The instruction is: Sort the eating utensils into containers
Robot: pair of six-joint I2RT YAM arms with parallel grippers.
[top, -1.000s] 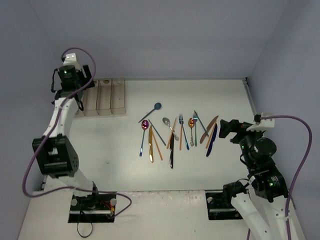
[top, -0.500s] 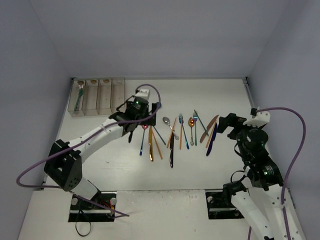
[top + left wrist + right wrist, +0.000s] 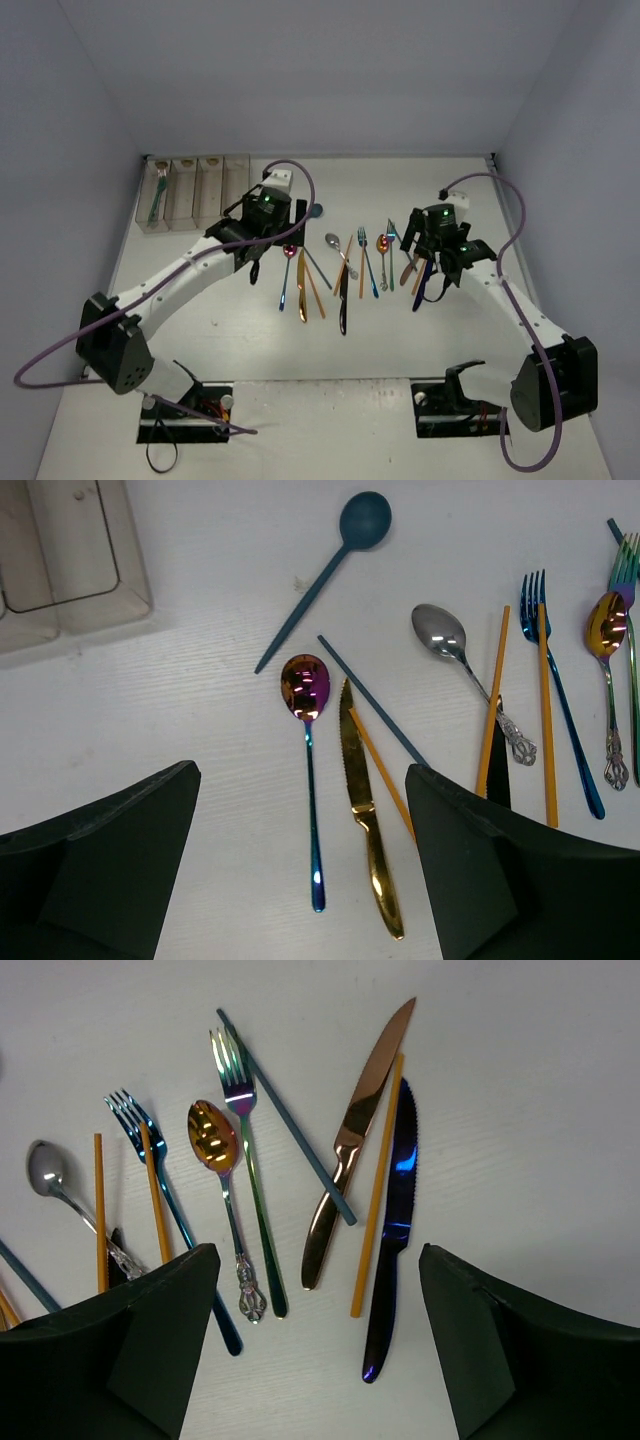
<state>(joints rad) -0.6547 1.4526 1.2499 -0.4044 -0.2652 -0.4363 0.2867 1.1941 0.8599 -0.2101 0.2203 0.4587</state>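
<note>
**Both arms reached over the scattered cutlery**

My left end effector (image 3: 300, 875) hung with fingers spread above the iridescent spoon (image 3: 305, 688) and gold knife (image 3: 362, 820). My right end effector (image 3: 315, 1345) hovered, spread too, over the copper knife (image 3: 355, 1145), orange stick (image 3: 378, 1185) and blue knife (image 3: 393, 1230). These utensils lay on the table (image 3: 450, 330). The containers (image 3: 195, 192) sat far left, the leftmost holding a teal piece (image 3: 154, 203).

The eating utensils (image 3: 343, 270) are spread in a row mid-table, with the left gripper (image 3: 268, 250) held over its left end and the right gripper (image 3: 425, 262) over its right. The containers (image 3: 197, 192) are placed far left.
</note>
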